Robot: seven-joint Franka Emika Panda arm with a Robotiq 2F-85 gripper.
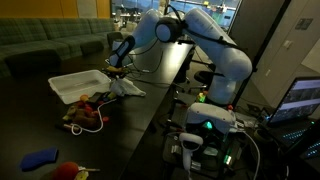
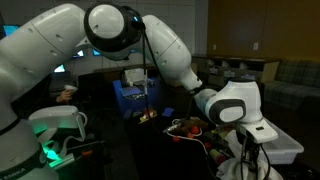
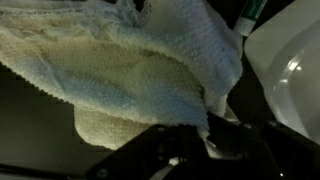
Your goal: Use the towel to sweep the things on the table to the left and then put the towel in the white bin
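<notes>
Right up against the wrist camera we've got the towel (image 3: 130, 70), bunched and folded, filling most of the view. It hangs out of the claw (image 3: 205, 138), which is pinched tight on one edge of the cloth. We figure that grip is deliberate: hold a corner and the rest drapes down like a little broom head.

In an exterior view the towel (image 1: 126, 88) trails from the claw (image 1: 120, 73) down onto the dark desk (image 1: 150, 120), just beside the white bin (image 1: 62, 90). The bin's pale wall (image 3: 290, 70) also shows at the side of the wrist view, so it's really close.

The things (image 1: 86, 113) are mostly bunched in a red, yellow and orange pile near the bin's front corner. A blue piece (image 1: 40, 158) and a red one (image 1: 68, 170) lie well apart from that pile, nearer the camera.

Our read: the arm is low so the cloth can actually push stuff instead of floating over it. Whether the towel is touching the pile we can't tell at this size. The drop into the bin isn't done yet.
</notes>
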